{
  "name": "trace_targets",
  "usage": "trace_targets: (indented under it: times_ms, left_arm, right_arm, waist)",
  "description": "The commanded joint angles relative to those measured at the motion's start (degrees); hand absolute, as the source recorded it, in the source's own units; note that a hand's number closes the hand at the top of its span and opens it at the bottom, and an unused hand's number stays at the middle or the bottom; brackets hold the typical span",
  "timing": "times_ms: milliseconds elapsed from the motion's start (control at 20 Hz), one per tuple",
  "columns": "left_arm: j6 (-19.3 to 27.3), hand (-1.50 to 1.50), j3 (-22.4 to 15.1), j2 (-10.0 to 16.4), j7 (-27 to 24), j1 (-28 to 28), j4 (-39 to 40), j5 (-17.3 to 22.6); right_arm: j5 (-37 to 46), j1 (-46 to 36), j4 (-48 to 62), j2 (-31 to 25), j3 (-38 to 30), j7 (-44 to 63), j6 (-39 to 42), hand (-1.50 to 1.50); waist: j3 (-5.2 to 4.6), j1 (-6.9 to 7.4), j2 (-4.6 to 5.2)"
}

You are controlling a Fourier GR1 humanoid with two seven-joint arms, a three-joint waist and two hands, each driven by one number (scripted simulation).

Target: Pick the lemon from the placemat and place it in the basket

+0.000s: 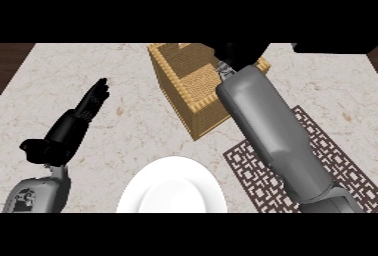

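Observation:
A woven wicker basket [193, 105] stands at the top middle of the counter. My right forearm reaches across it from the lower right. My right hand [238, 52] is over the basket's far part, at the picture's upper edge, and only partly shows. No lemon is visible; whether the hand holds one is hidden. The dark patterned placemat [255, 167] lies at the right, mostly under the forearm, with nothing showing on its visible parts. My left hand [80, 117] rests open at the left, fingers straight and pointing up.
A white plate [171, 187] sits at the bottom middle, between the two arms. The pale marble counter [133, 100] spreads between the left hand and the basket. A dark strip [11, 60] marks the counter's left edge.

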Motion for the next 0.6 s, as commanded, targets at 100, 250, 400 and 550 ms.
trace_targets:
  times_ms: [100, 250, 400, 550]
  left_arm:
    - [-0.8, 0.0, 0.9, 0.7, -0.6, 1.3, -1.2, 0.8]
    - [0.7, 0.0, 0.3, -0.8, -1.9, 0.2, 2.4, -0.7]
    - [-0.1, 0.0, 0.9, 0.6, -2.0, -0.9, 2.5, -0.9]
    - [0.5, 0.0, 0.2, -0.4, -1.9, -1.8, 4.1, -1.5]
  right_arm:
    - [2.3, 0.5, 1.0, 0.5, 1.0, 12.4, -6.8, -1.5]
    - [0.1, -0.2, -1.1, 0.5, -1.7, 7.3, -4.5, -1.5]
    - [0.0, 0.8, 1.3, 0.5, -0.6, 6.0, -10.9, -1.5]
    - [-2.0, -1.9, 0.0, 0.5, -2.5, 5.3, -13.1, -1.5]
  waist:
    - [-0.03, 0.28, -0.09]
    - [-0.02, -0.95, -0.17]
    - [-0.02, -0.59, -0.01]
    - [-0.02, -0.61, 0.09]
